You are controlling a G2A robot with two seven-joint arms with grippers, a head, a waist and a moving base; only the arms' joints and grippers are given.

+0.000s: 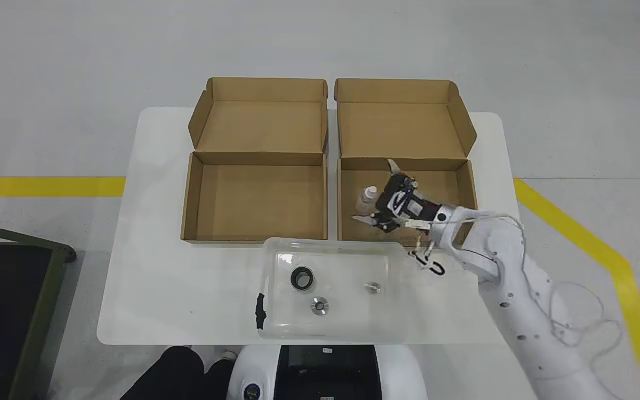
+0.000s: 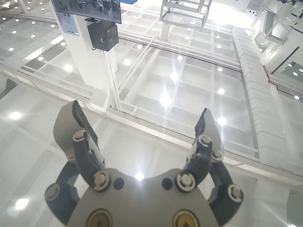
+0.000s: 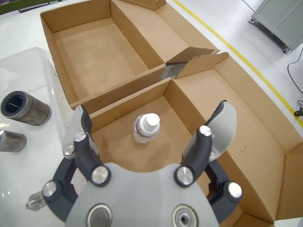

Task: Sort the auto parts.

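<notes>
Right gripper (image 3: 152,108) wide over right box (image 1: 450,195), bottle (image 3: 146,128) upright at its 9 o'clock (sorted, I'd say); tray (image 1: 330,243) not yet cleared.

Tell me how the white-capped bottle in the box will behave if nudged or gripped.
The bottle stands upright on a narrow base in the cardboard box, so a nudge would likely tip it. Its round body would probably roll afterwards. It looks small and clear, so probably light.
</notes>
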